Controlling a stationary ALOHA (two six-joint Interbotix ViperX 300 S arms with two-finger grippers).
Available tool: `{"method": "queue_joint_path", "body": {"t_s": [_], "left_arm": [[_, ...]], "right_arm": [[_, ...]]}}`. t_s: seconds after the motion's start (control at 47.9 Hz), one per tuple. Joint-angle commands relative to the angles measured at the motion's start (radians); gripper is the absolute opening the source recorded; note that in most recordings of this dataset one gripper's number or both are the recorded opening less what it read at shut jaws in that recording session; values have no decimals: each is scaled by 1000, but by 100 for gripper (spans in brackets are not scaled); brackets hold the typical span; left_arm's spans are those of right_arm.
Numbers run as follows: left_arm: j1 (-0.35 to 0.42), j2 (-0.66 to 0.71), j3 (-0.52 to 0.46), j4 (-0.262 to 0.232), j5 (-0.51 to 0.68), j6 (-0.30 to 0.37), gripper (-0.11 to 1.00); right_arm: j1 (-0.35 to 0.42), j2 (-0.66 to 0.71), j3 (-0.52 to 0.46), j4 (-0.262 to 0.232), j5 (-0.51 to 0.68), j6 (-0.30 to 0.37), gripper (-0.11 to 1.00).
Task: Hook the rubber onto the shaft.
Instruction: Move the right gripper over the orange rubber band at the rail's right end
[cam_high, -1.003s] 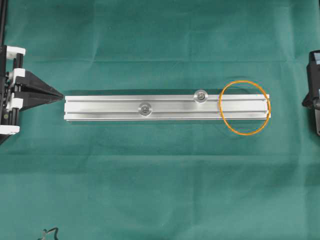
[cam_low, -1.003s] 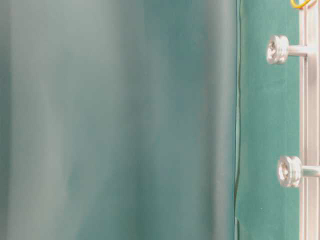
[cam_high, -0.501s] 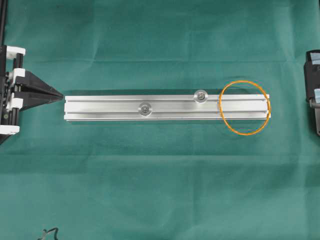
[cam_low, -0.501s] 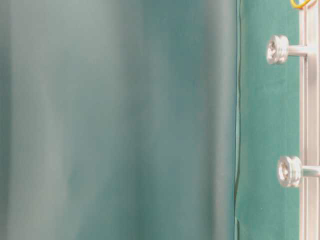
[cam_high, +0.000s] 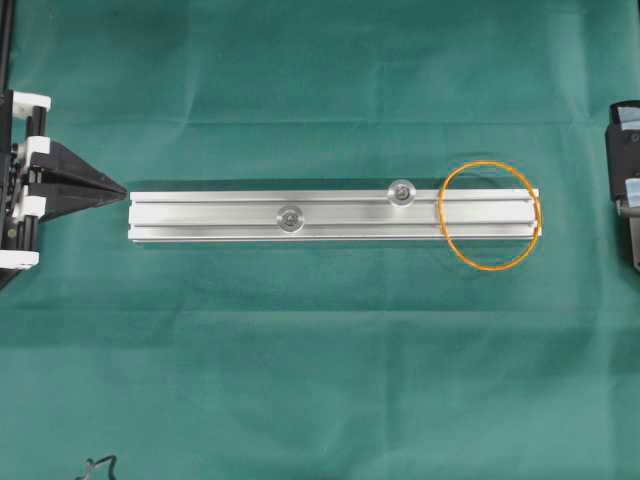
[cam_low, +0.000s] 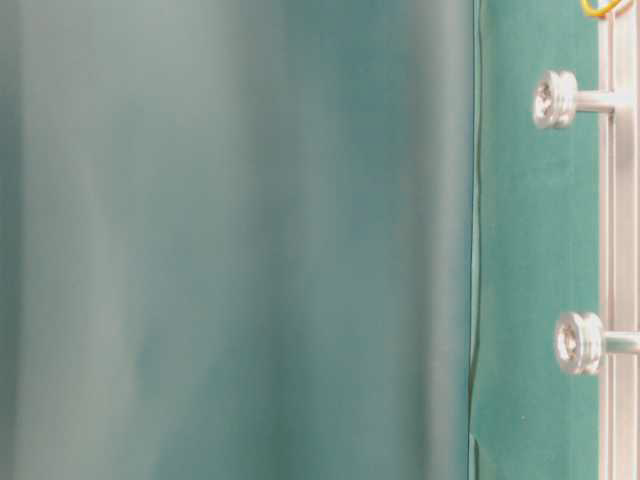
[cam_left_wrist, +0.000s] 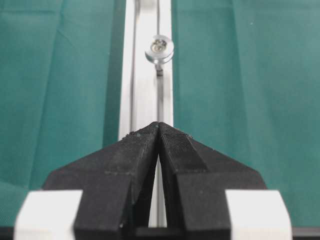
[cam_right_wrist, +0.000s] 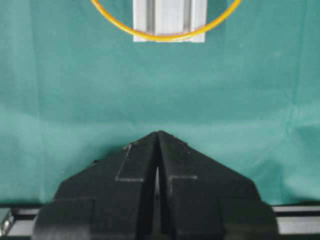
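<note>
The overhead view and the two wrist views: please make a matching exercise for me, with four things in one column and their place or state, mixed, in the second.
Things:
1. orange rubber band
2. aluminium rail
3. left gripper
4. right gripper

Places or states:
A. shut, tip just off the rail's left end
B. shut, apart from the rail's right end
C. lying loose around the rail's right end
D. lengthwise across the green cloth, carrying two shafts

Pairs: 1-C, 2-D, 3-A, 4-B

A table draped in wrinkled dark green cloth (cam_high: 320, 380) carries a long silver aluminium rail (cam_high: 220, 217) lying across its middle. A thin orange rubber band (cam_high: 489, 270) lies looped over the rail's right end, its edges resting on the cloth.
</note>
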Motion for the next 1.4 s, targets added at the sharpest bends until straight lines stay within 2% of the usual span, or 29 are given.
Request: {"method": "queue_joint_path", "body": {"t_s": [0.0, 0.063, 0.209, 0.251, 0.313, 1.045, 1.379], "left_arm": [[3, 5, -34, 3, -9, 2, 2], [3, 5, -32, 3, -9, 2, 2], [3, 5, -34, 3, -9, 2, 2], [3, 5, -34, 3, -11, 2, 2], [3, 5, -34, 3, -11, 2, 2], [3, 5, -34, 3, -9, 2, 2], [3, 5, -35, 3, -11, 2, 2]], "right_arm": [[-2, 6, -26, -2, -3, 2, 17], [-2, 6, -26, -2, -3, 2, 34], [-2, 6, -26, -5, -3, -2, 80], [-2, 6, -26, -8, -3, -2, 90], [-2, 5, -26, -9, -3, -2, 99], [-2, 11, -35, -11, -14, -2, 99], [-2, 133, -104, -11, -87, -2, 99]]}}
